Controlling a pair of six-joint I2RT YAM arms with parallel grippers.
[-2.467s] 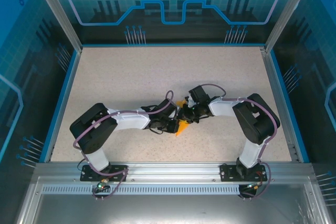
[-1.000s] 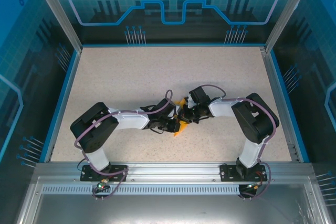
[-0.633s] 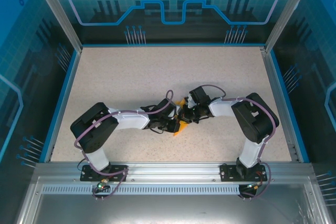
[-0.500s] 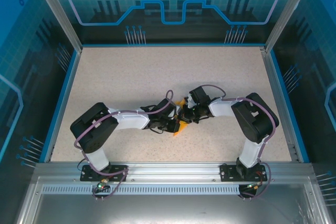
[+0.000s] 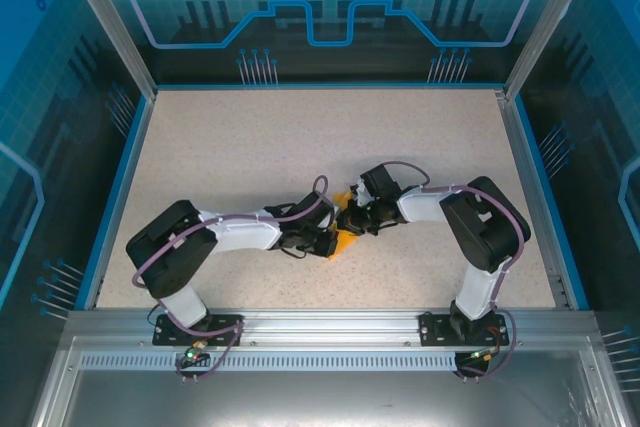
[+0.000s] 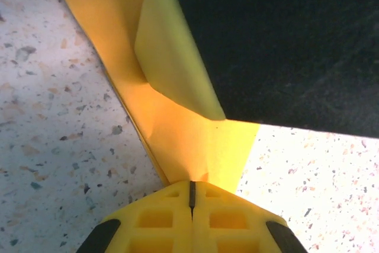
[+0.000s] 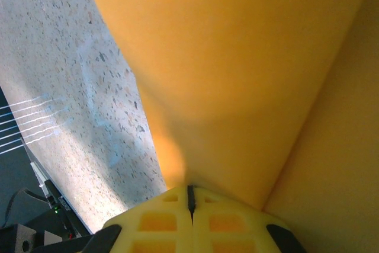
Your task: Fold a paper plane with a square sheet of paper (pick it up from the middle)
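Top external view is showing the left arm (image 5: pixel 245 230) and the right arm (image 5: pixel 430 205) meeting at the middle of the counter (image 5: pixel 300 137). The partly folded orange paper (image 5: pixel 343 243) is lying between their tips. The left jaws are sitting closed on the paper. In the left wrist view the yellow pads (image 6: pixel 157 220) are meeting at a thin seam, and the sheet is running out from between them with the right gripper's yellow and black finger over it. The right jaws are clamping it too. In the right wrist view their pads (image 7: pixel 157 220) are pressing together on a broad orange panel just above the speckled surface.

This is looking like a creasing step with both pinches sharing one thin sheet. To do it well, the two arms should be moving together, neither pulling away from the other, or the paper may be tearing at a pinch. The fold line should be brought down flat against the counter before either grip is loosening.

Seen from above, the paper is reading as a slim tapered shape. Its long axis is running roughly near to far. Its narrow tip is pointing toward the near edge and slightly left, and its far end is peeking out beyond the wrists. Its middle is lying hidden beneath them.
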